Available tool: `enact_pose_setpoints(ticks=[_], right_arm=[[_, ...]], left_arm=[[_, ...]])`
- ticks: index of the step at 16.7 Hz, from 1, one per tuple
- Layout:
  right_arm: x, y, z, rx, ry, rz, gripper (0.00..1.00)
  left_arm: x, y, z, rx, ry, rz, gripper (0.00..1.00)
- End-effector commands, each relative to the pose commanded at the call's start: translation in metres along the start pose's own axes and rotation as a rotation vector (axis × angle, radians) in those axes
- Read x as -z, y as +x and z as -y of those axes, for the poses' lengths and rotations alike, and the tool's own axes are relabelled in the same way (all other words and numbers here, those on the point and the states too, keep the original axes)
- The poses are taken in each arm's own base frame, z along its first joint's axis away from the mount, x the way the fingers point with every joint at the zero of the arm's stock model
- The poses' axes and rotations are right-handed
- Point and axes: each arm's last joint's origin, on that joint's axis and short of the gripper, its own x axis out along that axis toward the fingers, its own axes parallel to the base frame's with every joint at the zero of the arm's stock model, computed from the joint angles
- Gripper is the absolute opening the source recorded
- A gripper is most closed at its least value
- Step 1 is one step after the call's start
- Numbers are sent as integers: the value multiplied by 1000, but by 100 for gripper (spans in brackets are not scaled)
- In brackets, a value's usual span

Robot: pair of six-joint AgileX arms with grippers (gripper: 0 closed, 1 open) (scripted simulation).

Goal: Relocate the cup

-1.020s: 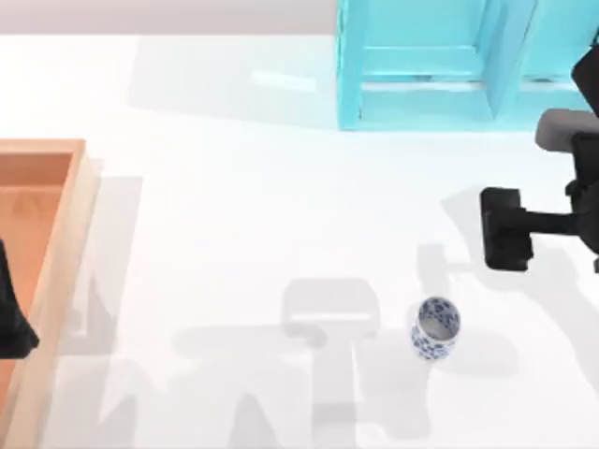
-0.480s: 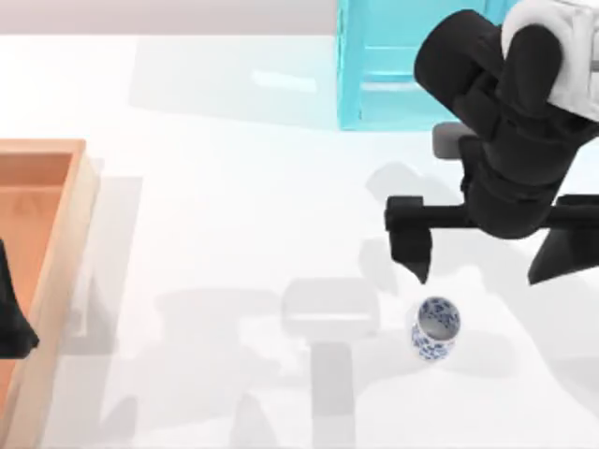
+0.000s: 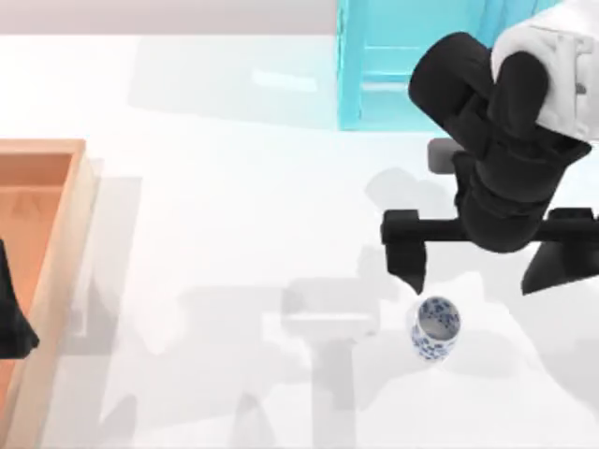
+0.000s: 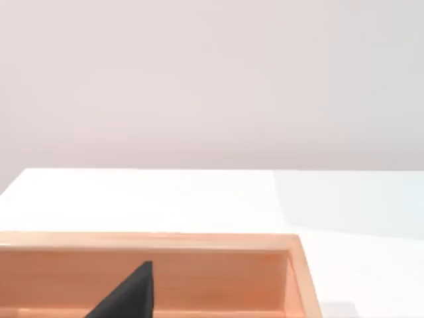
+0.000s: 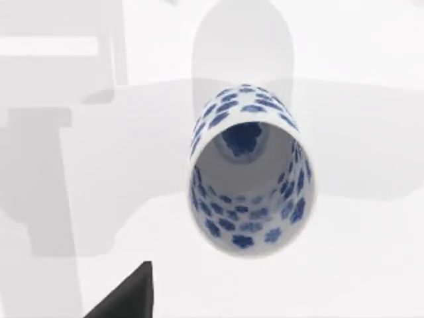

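Hovering above the cup (image 3: 435, 327), the right gripper (image 3: 477, 262) had fingers spread wide.
Cup stood upright on the bench (image 3: 234, 234); left gripper (image 3: 14, 318), fingers' state indeterminable, sat over the wooden tray (image 3: 70, 234).

Bright, even, rendered light throughout. Soft grey shadows across the white surface (image 3: 234, 215), cast from overhead: arm-shaped patches toward 8 and 9 o'clock of the cup (image 3: 435, 328) in the top view. No glare, no blur. Strong perspective stretch on the cup (image 5: 248, 172) in the right wrist view, rim flared wide.
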Motion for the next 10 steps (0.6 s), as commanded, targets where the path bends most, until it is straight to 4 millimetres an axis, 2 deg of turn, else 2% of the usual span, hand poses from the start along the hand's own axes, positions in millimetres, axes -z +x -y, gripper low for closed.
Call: enact_pose_setpoints(ticks=[6, 8, 10], right_arm=[[0, 68, -1, -6, 0, 9, 100], [1, 79, 0, -3, 0, 4, 100], [1, 79, 0, -2, 0, 3, 100]], left_arm=[[0, 0, 0, 0, 0, 0, 100], [0, 0, 0, 0, 0, 0, 100], [0, 0, 0, 0, 0, 0, 100]])
